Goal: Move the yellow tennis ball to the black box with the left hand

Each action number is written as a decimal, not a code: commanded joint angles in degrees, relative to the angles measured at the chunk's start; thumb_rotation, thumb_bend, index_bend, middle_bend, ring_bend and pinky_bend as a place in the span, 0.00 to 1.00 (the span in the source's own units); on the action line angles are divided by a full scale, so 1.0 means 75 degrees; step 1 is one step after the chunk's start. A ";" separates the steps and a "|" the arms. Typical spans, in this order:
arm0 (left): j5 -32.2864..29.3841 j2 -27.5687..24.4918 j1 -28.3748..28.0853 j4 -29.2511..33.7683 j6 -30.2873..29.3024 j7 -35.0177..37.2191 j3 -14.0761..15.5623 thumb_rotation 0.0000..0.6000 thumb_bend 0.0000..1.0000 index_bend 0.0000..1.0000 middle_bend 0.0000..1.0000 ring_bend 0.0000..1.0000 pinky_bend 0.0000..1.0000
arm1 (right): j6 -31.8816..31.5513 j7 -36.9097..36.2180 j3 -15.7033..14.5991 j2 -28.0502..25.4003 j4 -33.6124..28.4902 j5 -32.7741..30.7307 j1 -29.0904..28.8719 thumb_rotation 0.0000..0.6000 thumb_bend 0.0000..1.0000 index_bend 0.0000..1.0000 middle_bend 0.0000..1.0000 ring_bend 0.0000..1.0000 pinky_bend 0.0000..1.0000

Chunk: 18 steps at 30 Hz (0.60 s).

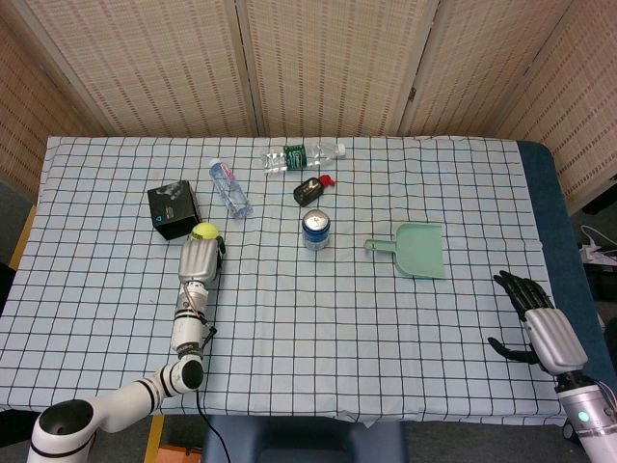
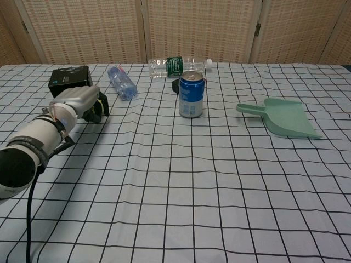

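Two plastic bottles: one [image 1: 229,187], another [image 1: 303,155]. One can [image 1: 316,230], one dustpan [image 1: 416,250], one black box [image 1: 174,208], one tennis ball [image 1: 203,231], two hands: left [image 1: 200,260], right [image 1: 540,326].

No lettering can be read anywhere. The black box [image 1: 174,209] near the table's left edge carries a small pale mark (too small to make out), and the labels on the green-labelled bottle [image 2: 176,65] and blue can [image 2: 191,94] are only blurs.

table [image 1: 405,338] — checked cloth | box [image 1: 174,209], bottles [image 1: 229,188], can [image 1: 316,231], dustpan [image 1: 416,250]
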<state>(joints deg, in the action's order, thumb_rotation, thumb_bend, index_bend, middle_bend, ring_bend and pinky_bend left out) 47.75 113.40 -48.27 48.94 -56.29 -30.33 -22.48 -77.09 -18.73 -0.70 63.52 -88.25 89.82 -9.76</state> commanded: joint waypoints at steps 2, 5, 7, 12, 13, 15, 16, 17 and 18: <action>-0.0073 0.0001 -0.0044 -0.0067 0.0112 0.0063 -0.0084 1.00 0.83 0.42 0.51 0.51 0.75 | 0.0019 -0.0008 0.0003 -0.0002 -0.0001 -0.0014 -0.0004 1.00 0.16 0.00 0.00 0.00 0.00; -0.0019 0.0017 -0.0070 -0.0139 0.0120 0.0159 -0.0092 1.00 0.83 0.39 0.47 0.48 0.73 | 0.0045 -0.0023 0.0007 -0.0008 0.0000 -0.0032 -0.0012 1.00 0.16 0.00 0.00 0.00 0.00; -0.0012 0.0032 -0.0081 -0.0183 0.0130 0.0184 -0.0098 1.00 0.83 0.37 0.46 0.47 0.72 | 0.0049 -0.0028 0.0007 -0.0010 -0.0004 -0.0032 -0.0014 1.00 0.16 0.00 0.00 0.00 0.00; -0.0124 0.0074 -0.0096 -0.0245 0.0153 0.0127 -0.0156 1.00 0.83 0.32 0.42 0.45 0.70 | 0.0053 -0.0051 0.0002 -0.0021 -0.0016 -0.0019 -0.0015 1.00 0.16 0.00 0.00 0.00 0.00; -0.0162 0.0074 -0.0096 -0.0236 0.0174 0.0102 -0.0168 1.00 0.83 0.30 0.41 0.44 0.70 | 0.0057 -0.0049 0.0000 -0.0022 -0.0017 -0.0019 -0.0016 1.00 0.16 0.00 0.00 0.00 0.00; -0.0216 0.0071 -0.0099 -0.0217 0.0196 0.0079 -0.0195 1.00 0.83 0.29 0.39 0.42 0.69 | 0.0062 -0.0047 -0.0002 -0.0021 -0.0020 -0.0019 -0.0016 1.00 0.16 0.00 0.00 0.00 0.00; -0.0243 0.0062 -0.0102 -0.0199 0.0224 0.0071 -0.0206 1.00 0.83 0.28 0.37 0.41 0.68 | 0.0063 -0.0044 -0.0003 -0.0021 -0.0020 -0.0018 -0.0017 1.00 0.16 0.00 0.00 0.00 0.00; -0.0268 0.0050 -0.0104 -0.0179 0.0255 0.0075 -0.0219 1.00 0.82 0.27 0.35 0.39 0.67 | 0.0064 -0.0044 -0.0005 -0.0021 -0.0020 -0.0015 -0.0016 1.00 0.16 0.00 0.00 0.00 0.00; -0.0292 0.0039 -0.0109 -0.0164 0.0281 0.0085 -0.0237 1.00 0.82 0.26 0.34 0.39 0.66 | 0.0065 -0.0045 -0.0006 -0.0019 -0.0019 -0.0014 -0.0017 1.00 0.16 0.00 0.00 0.00 0.00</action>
<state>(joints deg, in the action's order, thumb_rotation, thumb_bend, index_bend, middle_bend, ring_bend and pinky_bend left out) 45.66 113.75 -49.06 47.62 -54.27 -29.73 -24.17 -76.61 -19.07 -0.75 63.37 -88.39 89.72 -9.89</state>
